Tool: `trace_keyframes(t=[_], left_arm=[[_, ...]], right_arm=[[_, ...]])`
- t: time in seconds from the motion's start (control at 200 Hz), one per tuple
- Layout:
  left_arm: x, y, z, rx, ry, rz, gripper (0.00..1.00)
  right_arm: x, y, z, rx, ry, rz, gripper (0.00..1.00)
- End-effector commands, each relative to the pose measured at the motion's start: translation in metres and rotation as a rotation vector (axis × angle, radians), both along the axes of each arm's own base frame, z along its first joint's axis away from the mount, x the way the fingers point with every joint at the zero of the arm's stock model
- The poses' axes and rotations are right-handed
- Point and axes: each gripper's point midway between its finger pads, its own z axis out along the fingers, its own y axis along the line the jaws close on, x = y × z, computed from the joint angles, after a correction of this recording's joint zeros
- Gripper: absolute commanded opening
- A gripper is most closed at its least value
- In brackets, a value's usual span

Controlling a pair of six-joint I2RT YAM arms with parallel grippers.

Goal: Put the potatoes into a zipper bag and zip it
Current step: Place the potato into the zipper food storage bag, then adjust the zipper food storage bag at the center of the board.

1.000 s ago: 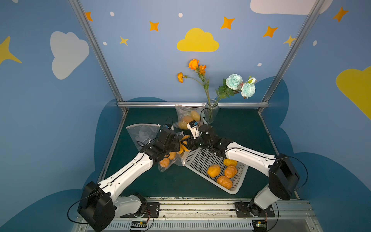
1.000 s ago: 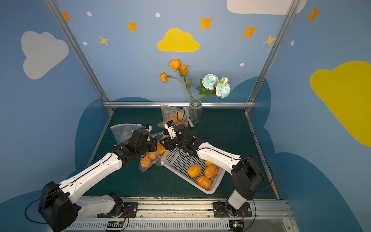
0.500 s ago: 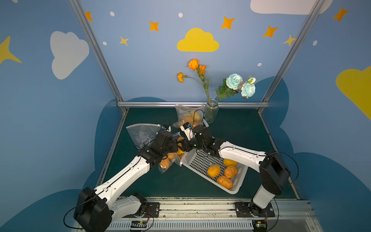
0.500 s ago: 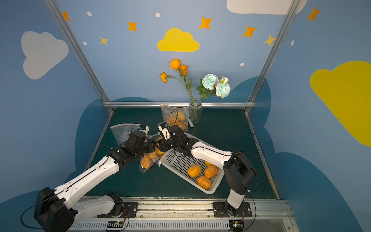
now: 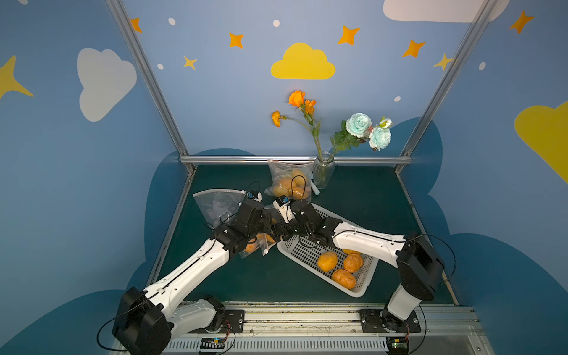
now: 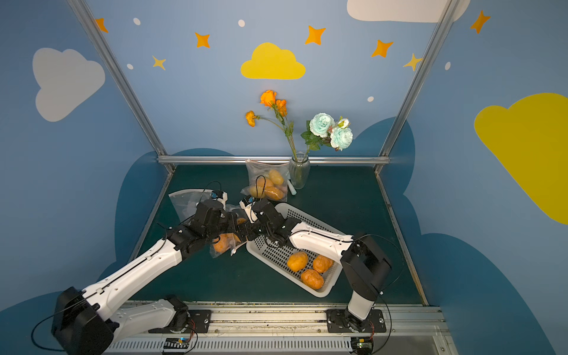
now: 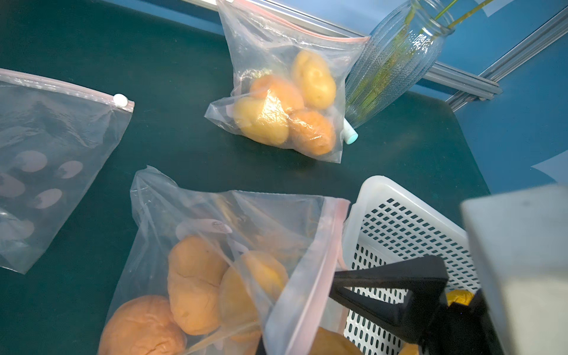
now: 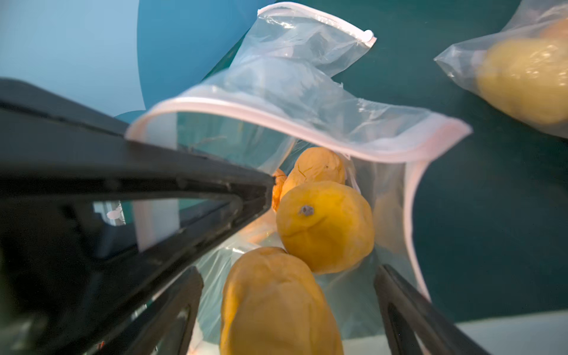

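- A white basket (image 5: 356,293) is sitting just beside the mouth of the open bag (image 7: 261,221), with its corner crowding the zip strip; the right arm is stretching across the basket's far end
- A shut bag (image 7: 276,46) is leaning against the vase (image 7: 393,67) at the back, and a flat bag (image 7: 61,138) is lying off to the left, both on the dark green mat (image 5: 368,209)
- The left gripper (image 7: 338,285) is pinching the open bag's pink-edged rim, with its jaws closed on the plastic and holding one side of the mouth up
- The right gripper (image 8: 287,272) is hanging at that mouth with jaws spread wide, gripping nothing; one potato is lying between the fingers, touching neither
- The potatoes (image 8: 325,227) are showing as lumpy ovals, yellow to orange, some wrinkled; the bags are thin, creased clear film, the basket is hard plastic pierced with slots, and the vase is ribbed glass
- At least four potatoes are sitting in the open bag and four in the shut bag; three are showing plainly in the basket, with a sliver of a fourth under the right arm in a top view
- Three bags, one basket and one vase are resting on the mat; three orange flowers (image 5: 296,98) and two pale blue flowers (image 5: 358,124) are rising from the vase
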Motion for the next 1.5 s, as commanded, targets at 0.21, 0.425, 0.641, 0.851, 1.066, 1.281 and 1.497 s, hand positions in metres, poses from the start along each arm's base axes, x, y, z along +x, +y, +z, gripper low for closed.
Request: trace_keyframes(t=[0.21, 0.425, 0.641, 0.851, 1.066, 1.281, 1.497], left_arm=[[-0.001, -0.007, 0.011, -0.037, -0.036, -0.033, 0.04], [-0.001, -0.007, 0.012, -0.037, -0.039, -0.034, 0.04], [-0.001, -0.006, 0.011, -0.036, -0.04, -0.033, 0.04], [-0.002, -0.006, 0.011, -0.037, -0.039, -0.034, 0.04], [-0.002, -0.006, 0.012, -0.038, -0.043, -0.035, 0.04], [-0.004, -0.003, 0.014, -0.041, -0.058, -0.025, 0.04], [-0.008, 0.005, 0.019, -0.051, -0.087, 0.001, 0.04]], right_arm=[[0.032, -0.056, 0.051, 0.007, -0.122, -0.221, 0.86], [0.041, -0.079, 0.026, -0.05, -0.109, -0.284, 0.57], [0.026, -0.069, 0.0, -0.057, -0.041, -0.181, 0.54], [0.029, -0.059, -0.014, -0.088, -0.008, -0.15, 0.52], [0.037, -0.051, -0.032, -0.168, 0.042, -0.141, 0.33], [0.05, -0.057, -0.012, -0.187, 0.022, -0.214, 0.0], [0.07, -0.067, 0.031, -0.208, -0.022, -0.342, 0.0]])
